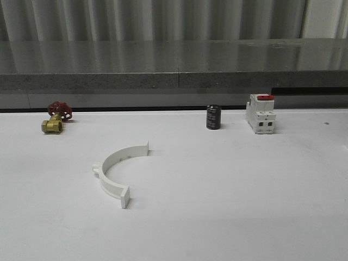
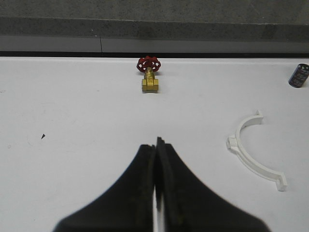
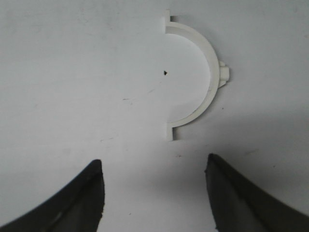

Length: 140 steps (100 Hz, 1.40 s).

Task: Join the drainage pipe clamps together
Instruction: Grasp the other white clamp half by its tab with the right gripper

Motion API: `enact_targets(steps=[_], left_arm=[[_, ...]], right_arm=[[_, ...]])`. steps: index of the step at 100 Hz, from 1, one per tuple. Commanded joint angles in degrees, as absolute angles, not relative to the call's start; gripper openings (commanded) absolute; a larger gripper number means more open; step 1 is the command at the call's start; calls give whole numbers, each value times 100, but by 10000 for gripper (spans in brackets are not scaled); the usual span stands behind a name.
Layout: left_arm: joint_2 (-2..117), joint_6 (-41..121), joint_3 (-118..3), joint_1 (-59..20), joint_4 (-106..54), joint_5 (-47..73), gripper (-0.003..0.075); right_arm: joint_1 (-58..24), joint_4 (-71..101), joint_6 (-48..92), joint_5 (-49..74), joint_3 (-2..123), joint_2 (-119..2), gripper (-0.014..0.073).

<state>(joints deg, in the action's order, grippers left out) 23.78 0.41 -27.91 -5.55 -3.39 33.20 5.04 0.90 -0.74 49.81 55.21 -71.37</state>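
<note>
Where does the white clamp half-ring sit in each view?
Front: clamp half-ring left of centre, lug facing left.
Left wrist: same half-ring, nearer than the brass valve, beside the shut left gripper.
Right wrist: a half-ring ahead of the open right gripper; unclear whether same piece.
Landmark: brass valve, front and left wrist.

One white half-ring clamp [image 1: 115, 166] lies flat on table; another [image 3: 203, 77] likewise

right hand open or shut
Open: the right hand shows its two dark fingers spread wide apart, bare white table between them, nothing held; a white half-ring clamp lies ahead.
</note>
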Motion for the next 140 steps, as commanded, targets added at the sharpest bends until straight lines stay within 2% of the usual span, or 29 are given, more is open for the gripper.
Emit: enact_targets(steps=[1, 29, 57, 140], left_arm=[[2419, 49, -2931, -541, -409, 2875, -21], [2419, 49, -2931, -541, -409, 2875, -21], [2419, 49, -2931, -541, -409, 2875, -21], [2419, 49, -2931, -541, -409, 2866, -21]], right_arm=[[750, 90, 195, 4740, 5915, -7485, 468], [1290, 281, 730, 4405, 6567, -8892, 468], [1546, 281, 829, 4341, 7039, -9793, 468], [1564, 500, 1036, 4169, 7098, -10698, 468]])
